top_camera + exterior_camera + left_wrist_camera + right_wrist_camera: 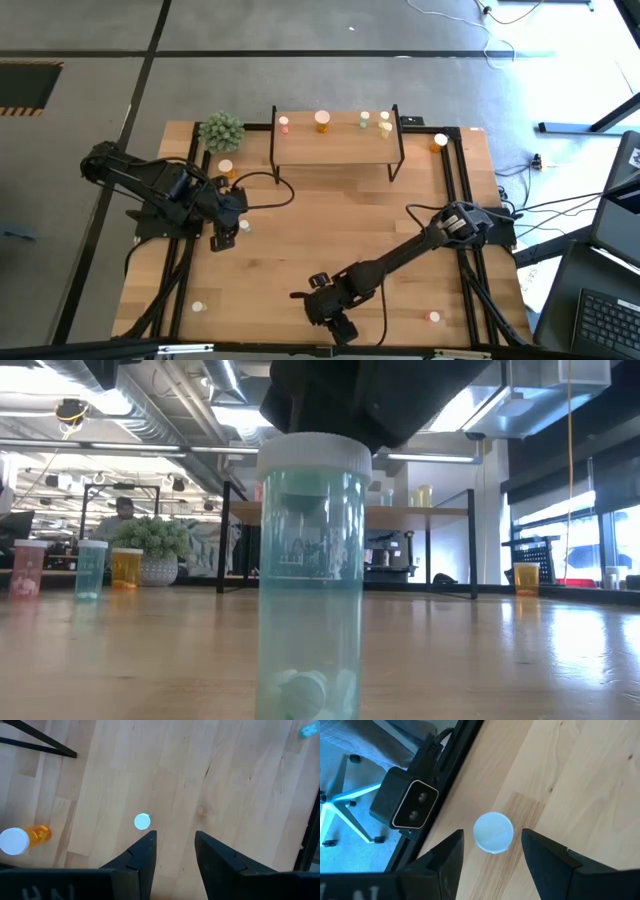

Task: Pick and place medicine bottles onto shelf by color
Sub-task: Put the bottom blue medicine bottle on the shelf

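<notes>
A pale green medicine bottle (310,580) with a white cap (493,832) stands upright on its base at the table's near edge. My right gripper (342,327) hangs just over it, open, one finger on either side of the cap; I cannot tell whether it touches. My left gripper (224,238) is open over bare wood at the left, beside a small white-capped bottle (142,821). An orange bottle (22,839) stands farther off. The shelf (340,148) at the far edge carries a pink, an orange, a pale green and two yellow bottles.
A potted plant (221,131) stands left of the shelf. Loose bottles stand at the near left (198,307), the near right (432,317) and the far right (440,140). Black cables and rails run along both table sides. A camera box (412,800) sits at the near edge.
</notes>
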Controlling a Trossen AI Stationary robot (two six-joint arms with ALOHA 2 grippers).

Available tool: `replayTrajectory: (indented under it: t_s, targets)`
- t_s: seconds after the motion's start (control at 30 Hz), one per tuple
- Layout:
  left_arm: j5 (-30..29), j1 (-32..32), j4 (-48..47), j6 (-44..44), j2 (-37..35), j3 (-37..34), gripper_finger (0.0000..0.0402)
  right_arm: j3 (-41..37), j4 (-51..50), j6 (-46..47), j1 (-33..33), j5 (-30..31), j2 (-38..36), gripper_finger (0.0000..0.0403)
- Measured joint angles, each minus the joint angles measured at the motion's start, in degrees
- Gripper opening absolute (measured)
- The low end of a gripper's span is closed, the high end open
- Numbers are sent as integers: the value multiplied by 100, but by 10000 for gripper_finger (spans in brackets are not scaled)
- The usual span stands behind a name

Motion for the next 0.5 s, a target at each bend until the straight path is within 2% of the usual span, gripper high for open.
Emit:
replayTrajectory:
  t_s: [0.37,0.5]
  targets:
    - [1005,0,704,1209,0,0,128,0,-1,85,0,1,0,201]
    - [1073,0,846,1340,0,1,128,0,1,295,1,44,0,201]
